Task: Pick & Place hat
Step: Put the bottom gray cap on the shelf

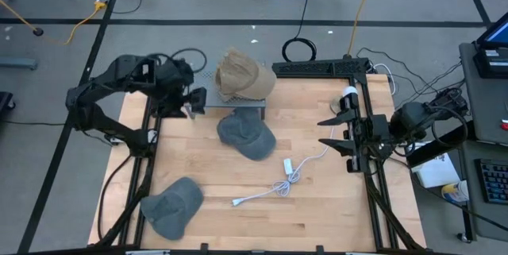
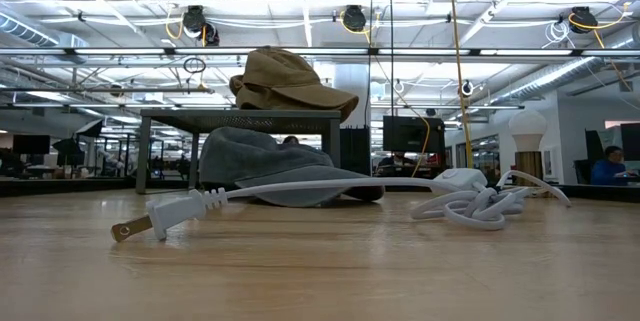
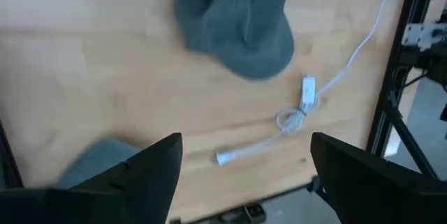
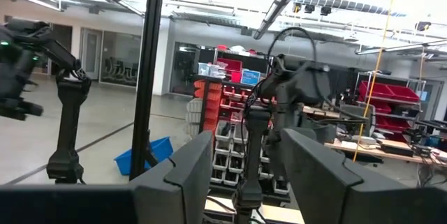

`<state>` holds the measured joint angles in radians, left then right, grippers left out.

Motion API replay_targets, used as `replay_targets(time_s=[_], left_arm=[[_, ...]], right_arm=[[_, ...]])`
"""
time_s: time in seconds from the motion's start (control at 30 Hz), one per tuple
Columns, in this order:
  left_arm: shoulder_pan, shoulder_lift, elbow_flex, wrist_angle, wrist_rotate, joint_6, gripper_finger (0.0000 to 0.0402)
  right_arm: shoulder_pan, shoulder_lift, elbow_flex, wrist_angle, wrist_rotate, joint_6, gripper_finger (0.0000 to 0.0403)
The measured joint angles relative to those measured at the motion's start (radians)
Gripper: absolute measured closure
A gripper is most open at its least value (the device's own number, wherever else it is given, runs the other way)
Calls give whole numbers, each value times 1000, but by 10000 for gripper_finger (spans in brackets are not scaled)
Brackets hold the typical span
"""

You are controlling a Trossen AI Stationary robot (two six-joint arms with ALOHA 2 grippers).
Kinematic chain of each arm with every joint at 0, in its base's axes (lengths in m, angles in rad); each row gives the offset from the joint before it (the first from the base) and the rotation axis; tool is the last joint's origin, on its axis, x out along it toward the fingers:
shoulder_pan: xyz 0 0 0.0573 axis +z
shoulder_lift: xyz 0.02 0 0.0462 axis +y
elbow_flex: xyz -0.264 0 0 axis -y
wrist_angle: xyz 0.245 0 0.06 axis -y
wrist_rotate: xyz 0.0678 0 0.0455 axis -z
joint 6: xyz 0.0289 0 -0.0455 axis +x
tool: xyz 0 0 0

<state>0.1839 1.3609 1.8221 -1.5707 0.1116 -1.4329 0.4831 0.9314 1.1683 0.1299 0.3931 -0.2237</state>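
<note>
Tan hat (image 1: pixel 242 75) sits on the small grey stand (image 1: pixel 238 104) at the table's far edge, from above; a grey hat (image 1: pixel 248 136) lies just before it, another grey hat (image 1: pixel 173 205) at the near left corner. Left gripper (image 1: pixel 193 101) hangs beside the stand, right gripper (image 1: pixel 329 131) waits at the right edge. Down low, white cable (image 2: pixel 300 197) runs before the hats. Left wrist: fingers (image 3: pixel 147 175) spread wide, empty. Right wrist: fingers (image 4: pixel 181 175) apart, nothing held.

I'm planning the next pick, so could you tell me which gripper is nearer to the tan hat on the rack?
Left. The left gripper sits just beside the tan hat, while the right gripper waits across the table.
</note>
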Motion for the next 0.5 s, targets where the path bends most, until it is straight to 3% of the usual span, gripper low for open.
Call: replay_targets(time_s=[0.5], left_arm=[[-473,32,-1,2,8,-560,86]], right_arm=[[1,0,0,-5,-1,2,238]])
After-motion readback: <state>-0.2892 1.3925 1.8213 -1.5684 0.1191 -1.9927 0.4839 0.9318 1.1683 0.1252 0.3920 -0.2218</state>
